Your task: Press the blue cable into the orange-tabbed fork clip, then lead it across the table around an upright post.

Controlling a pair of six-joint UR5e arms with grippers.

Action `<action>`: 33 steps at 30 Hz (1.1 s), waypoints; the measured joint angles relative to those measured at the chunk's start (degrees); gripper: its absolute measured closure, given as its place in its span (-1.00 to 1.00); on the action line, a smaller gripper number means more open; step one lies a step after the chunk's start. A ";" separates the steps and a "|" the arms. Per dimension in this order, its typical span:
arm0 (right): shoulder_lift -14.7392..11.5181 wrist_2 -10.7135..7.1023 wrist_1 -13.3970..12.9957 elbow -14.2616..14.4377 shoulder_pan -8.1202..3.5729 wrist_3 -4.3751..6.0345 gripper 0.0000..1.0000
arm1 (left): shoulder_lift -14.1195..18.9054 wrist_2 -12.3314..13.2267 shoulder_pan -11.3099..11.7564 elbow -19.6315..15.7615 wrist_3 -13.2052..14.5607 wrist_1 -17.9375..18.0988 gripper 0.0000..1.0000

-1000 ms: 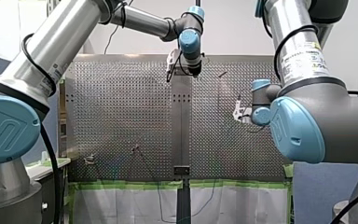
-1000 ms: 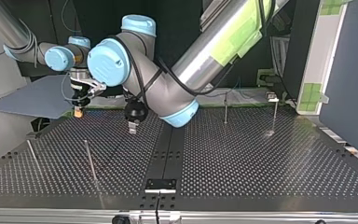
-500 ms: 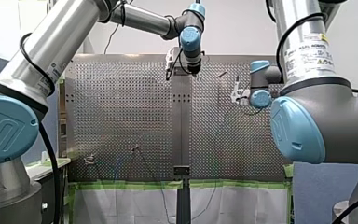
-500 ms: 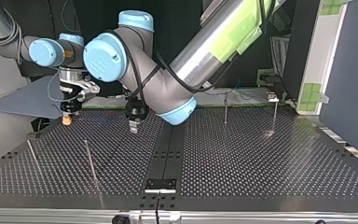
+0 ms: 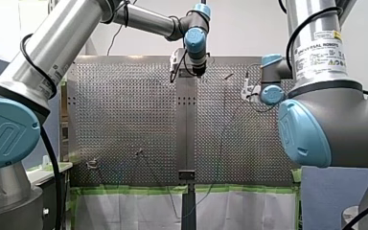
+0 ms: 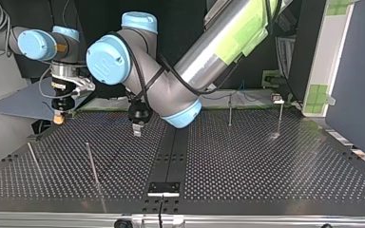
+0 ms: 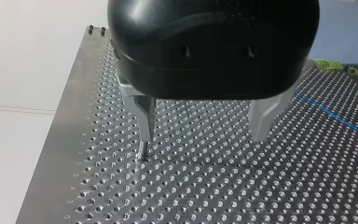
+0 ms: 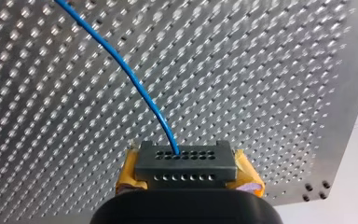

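Observation:
The thin blue cable (image 8: 121, 65) runs over the perforated plate and ends in a grey block with holes (image 8: 186, 169). My right gripper (image 8: 186, 161) is shut on that block with its yellow pads (image 8: 129, 173). It hangs above the table's far corner at the top view's left (image 6: 58, 117). My left gripper (image 7: 204, 134) is open, metal fingers (image 7: 144, 119) wide apart and just above the plate with nothing between them. In the top view it stands near the middle strip (image 6: 136, 130). Off to its side a stretch of the blue cable (image 7: 328, 114) crosses the plate. No orange tab shows clearly.
Thin upright posts (image 6: 91, 164) (image 6: 33, 159) stand at the top view's near left, with others (image 6: 229, 109) (image 6: 280, 116) at the far right. A small clip (image 5: 92, 164) sits near the front view's lower left. A dark strip (image 6: 171, 156) runs down the table's middle.
My right gripper has carried the cable end toward the top view's left, farther up the table in the front view. My left gripper has hardly moved and stays open.

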 joint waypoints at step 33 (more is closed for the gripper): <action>-4.95 -1.71 1.01 -0.07 -0.98 -0.28 1.00 | -0.01 -0.12 -2.72 -0.01 -2.09 3.40 -1.00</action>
